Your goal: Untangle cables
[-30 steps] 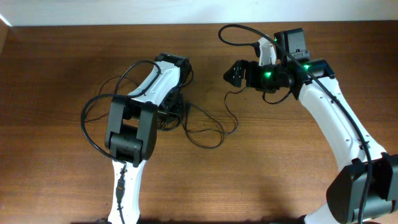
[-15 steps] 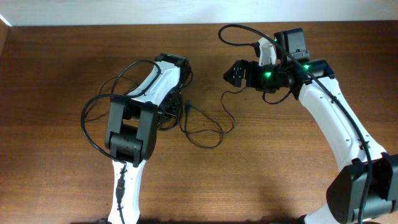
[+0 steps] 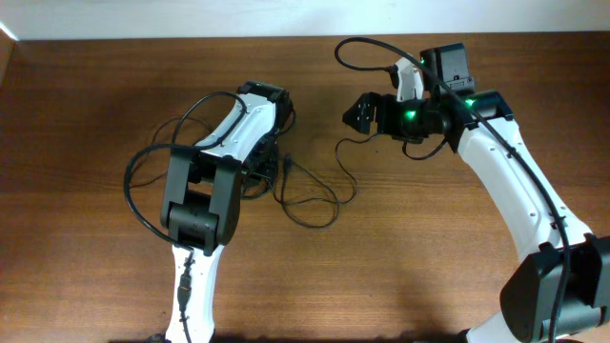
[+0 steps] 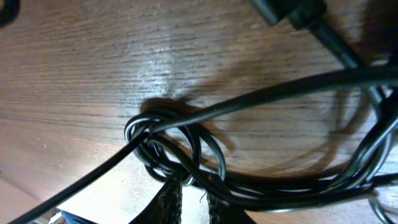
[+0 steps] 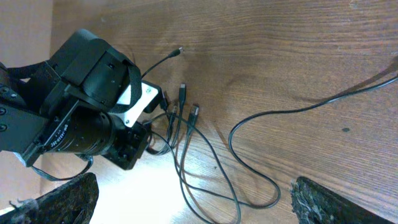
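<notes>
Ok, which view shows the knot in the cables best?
The left wrist view: the knot in the cables sits close up, loops distinct. Overhead, the left arm covers it. The right wrist view shows only distant strands, knot unclear.

A dark brown wooden table (image 3: 95, 286) with fine grain running along its length fills most of every view. A plain white wall strip (image 3: 191, 19) runs along the table's far edge. Beyond one table edge, the right wrist view shows a flat pinkish-beige surface (image 5: 25, 25). Bright glare whitens part of the tabletop.
</notes>
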Robot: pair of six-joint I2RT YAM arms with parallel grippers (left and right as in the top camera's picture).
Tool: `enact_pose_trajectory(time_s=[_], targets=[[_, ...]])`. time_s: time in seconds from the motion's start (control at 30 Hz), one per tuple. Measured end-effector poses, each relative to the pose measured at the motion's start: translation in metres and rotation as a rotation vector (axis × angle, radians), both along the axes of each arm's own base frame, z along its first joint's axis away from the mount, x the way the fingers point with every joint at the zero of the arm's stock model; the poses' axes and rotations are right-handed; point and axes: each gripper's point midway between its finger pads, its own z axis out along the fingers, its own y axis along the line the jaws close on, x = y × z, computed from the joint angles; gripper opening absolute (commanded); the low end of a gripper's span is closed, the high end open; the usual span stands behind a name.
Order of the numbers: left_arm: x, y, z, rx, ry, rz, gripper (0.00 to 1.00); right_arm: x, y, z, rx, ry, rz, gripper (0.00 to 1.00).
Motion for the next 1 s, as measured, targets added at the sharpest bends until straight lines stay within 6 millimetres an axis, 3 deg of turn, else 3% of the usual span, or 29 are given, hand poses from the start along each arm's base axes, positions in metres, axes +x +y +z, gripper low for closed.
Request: enact_pose_trajectory(time_s=[0.23, 0.37, 0.63, 0.77, 0.87, 0.93, 1.0], targets=[[-0.001, 0.009, -0.012, 0.037, -0.010, -0.015, 0.13, -0.002, 0.000, -0.001, -0.002, 0.010, 0.000, 1.00], [-0.002, 0.015, -0.013, 0.037, -0.004, -0.004, 0.00, -0.002, 0.000, -0.001, -0.002, 0.010, 0.000, 1.00], [-0.003, 0.019, -0.013, 0.010, 0.009, 0.028, 0.00, -0.001, 0.000, -0.001, -0.001, 0.007, 0.000, 1.00], [0.001, 0.002, 0.009, -0.080, 0.045, 0.063, 0.00, -0.001, 0.000, -0.001, -0.001, 0.006, 0.000, 1.00], [0.028, -0.032, 0.048, -0.265, -0.035, 0.063, 0.00, -0.001, 0.000, -0.001, -0.001, 0.006, 0.000, 1.00], [0.051, -0.065, 0.089, -0.458, -0.123, 0.043, 0.00, -0.002, 0.002, 0.000, 0.011, 0.010, 0.008, 1.00], [0.060, -0.081, 0.111, -0.554, -0.174, 0.032, 0.00, -0.004, 0.004, 0.002, 0.027, 0.013, 0.019, 1.00]])
